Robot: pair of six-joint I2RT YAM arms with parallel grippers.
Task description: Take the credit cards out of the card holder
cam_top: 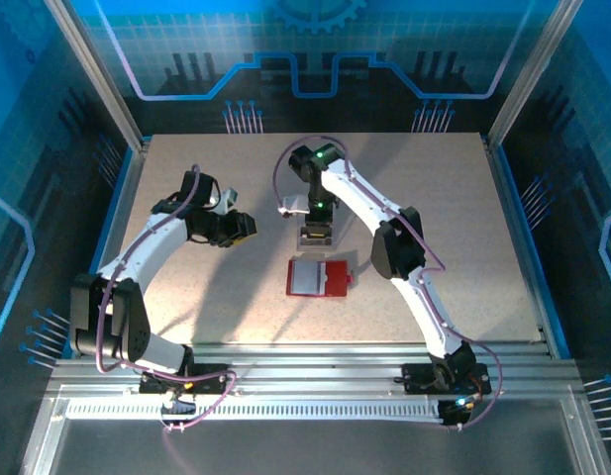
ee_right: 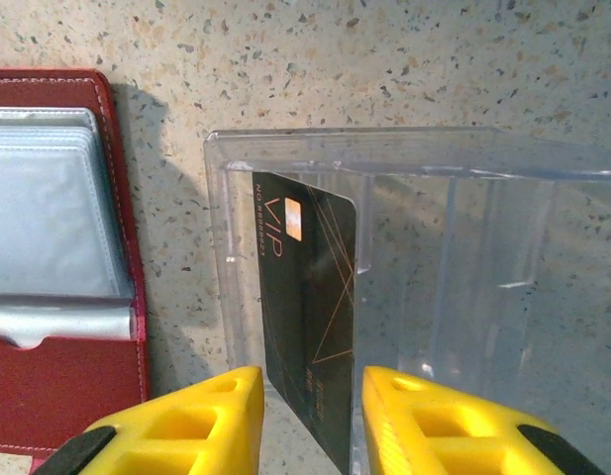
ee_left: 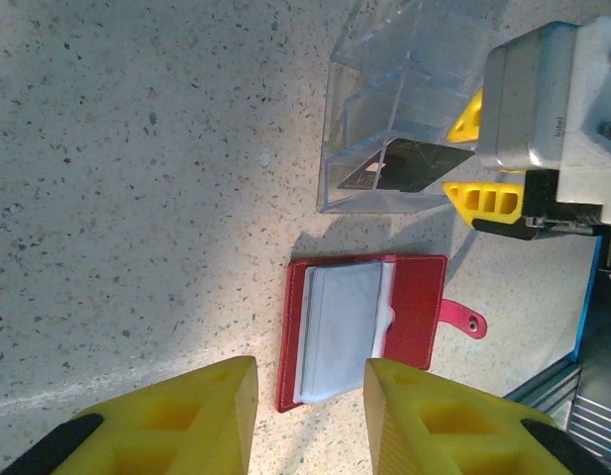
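The red card holder (cam_top: 318,277) lies open on the table, its pale grey pockets (ee_left: 340,332) facing up and its clasp tab (ee_left: 465,321) sticking out. No card can be made out in the pockets. A black credit card marked VIP (ee_right: 310,317) leans inside a clear plastic tray (ee_right: 463,257). My right gripper (ee_right: 310,426) hovers over the tray, open. The card's near end sits between its fingers with a thin gap on each side. My left gripper (ee_left: 310,416) is open above the table at the holder's (ee_left: 414,297) edge, with nothing in it. The blue card is out of view.
The clear tray (ee_left: 404,109) stands just beyond the holder, with the right gripper's yellow fingers (ee_left: 483,198) at its side. An aluminium rail (cam_top: 305,361) runs along the near table edge. Bare speckled tabletop (cam_top: 186,297) lies to the left.
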